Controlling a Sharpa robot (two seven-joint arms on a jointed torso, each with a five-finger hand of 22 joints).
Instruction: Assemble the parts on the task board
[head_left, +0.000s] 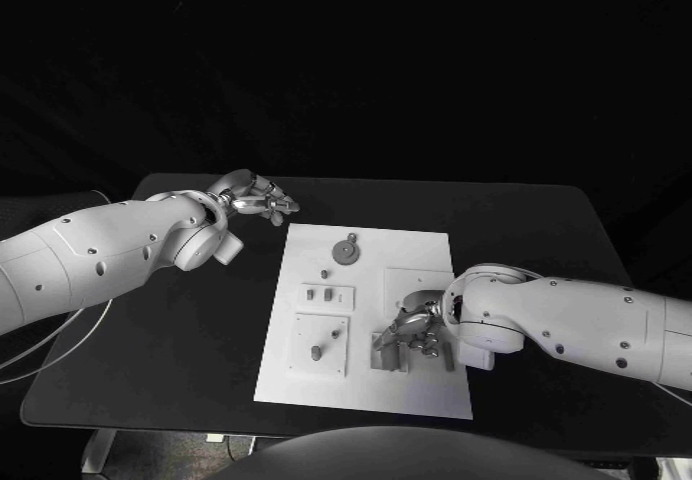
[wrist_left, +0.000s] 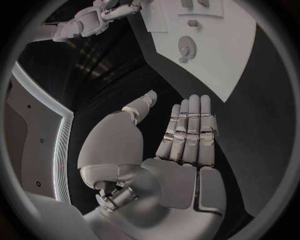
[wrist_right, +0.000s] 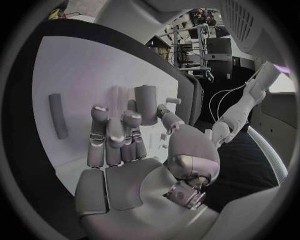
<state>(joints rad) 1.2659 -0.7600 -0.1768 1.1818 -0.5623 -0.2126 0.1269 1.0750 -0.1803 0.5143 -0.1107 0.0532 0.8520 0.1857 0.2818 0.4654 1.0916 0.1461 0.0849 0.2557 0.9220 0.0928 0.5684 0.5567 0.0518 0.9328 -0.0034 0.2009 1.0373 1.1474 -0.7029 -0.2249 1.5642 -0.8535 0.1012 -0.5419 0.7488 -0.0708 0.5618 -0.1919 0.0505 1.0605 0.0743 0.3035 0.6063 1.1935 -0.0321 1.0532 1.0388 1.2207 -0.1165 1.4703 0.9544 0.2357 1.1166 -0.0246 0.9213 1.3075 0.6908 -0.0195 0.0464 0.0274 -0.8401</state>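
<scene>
The white task board (head_left: 378, 392) lies mid-table. On it are a round toothed part (head_left: 346, 250), two small pieces (head_left: 320, 294) and a short peg (head_left: 316, 352). My right hand (head_left: 415, 328) is low over the board's right side, fingers curled. In the right wrist view its thumb (wrist_right: 165, 112) and a fingertip (wrist_right: 132, 119) close on either side of an upright grey cylinder (wrist_right: 145, 101). My left hand (head_left: 254, 200) hovers over the black table beyond the board's far left corner. Its fingers (wrist_left: 189, 125) are straight and hold nothing.
A slim grey bar (wrist_right: 57, 116) lies on the board beside my right hand. Grey fittings (head_left: 389, 352) stand at the board's near left. The left wrist view shows the toothed part (wrist_left: 186, 47) and the board (wrist_left: 244, 55) ahead of the palm. Bare black table (head_left: 173, 330) surrounds the board.
</scene>
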